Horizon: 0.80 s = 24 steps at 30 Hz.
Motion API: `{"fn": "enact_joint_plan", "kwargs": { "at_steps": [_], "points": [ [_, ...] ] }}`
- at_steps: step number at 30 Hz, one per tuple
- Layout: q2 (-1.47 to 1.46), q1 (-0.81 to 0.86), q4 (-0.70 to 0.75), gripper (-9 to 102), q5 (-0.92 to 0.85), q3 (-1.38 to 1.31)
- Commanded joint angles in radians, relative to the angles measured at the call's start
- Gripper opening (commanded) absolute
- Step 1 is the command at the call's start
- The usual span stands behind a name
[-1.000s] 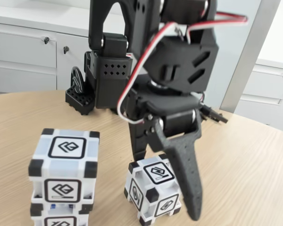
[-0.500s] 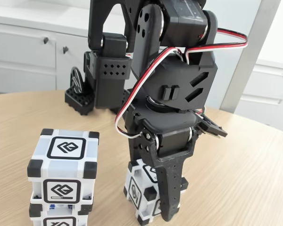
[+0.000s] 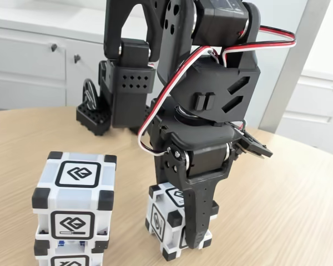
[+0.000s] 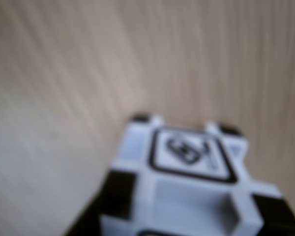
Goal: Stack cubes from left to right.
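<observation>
Two white cubes with black corners stand stacked at the left of the fixed view, the upper cube (image 3: 75, 194) squarely on the lower cube (image 3: 71, 259). A third cube (image 3: 165, 223) sits on the wooden table to their right. My gripper (image 3: 180, 219) comes down from above and is shut on this third cube. One black finger (image 3: 196, 213) presses its right front face, and the other finger is hidden behind it. The wrist view shows the same cube (image 4: 187, 182) blurred and very close, at the bottom right.
The arm's black base (image 3: 125, 91) stands at the table's back, with a small black part (image 3: 93, 111) beside it. White cabinets (image 3: 28, 61) lie beyond the rounded table edge. Bare wood (image 3: 288, 210) extends to the right of the held cube.
The moving finger has swung in from wide open and closed against the right cube. The wrist has dropped a little and the cube has turned slightly.
</observation>
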Motion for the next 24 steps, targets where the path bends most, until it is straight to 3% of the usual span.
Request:
{"fn": "enact_joint_plan", "kwargs": {
  "at_steps": [1,14,24],
  "points": [
    [0.052,0.015,0.008,20,0.037,-0.018],
    [0.698,0.017,-0.002,22,0.218,-0.018],
    [1.060,0.021,0.008,22,0.207,-0.018]
  ]
}}
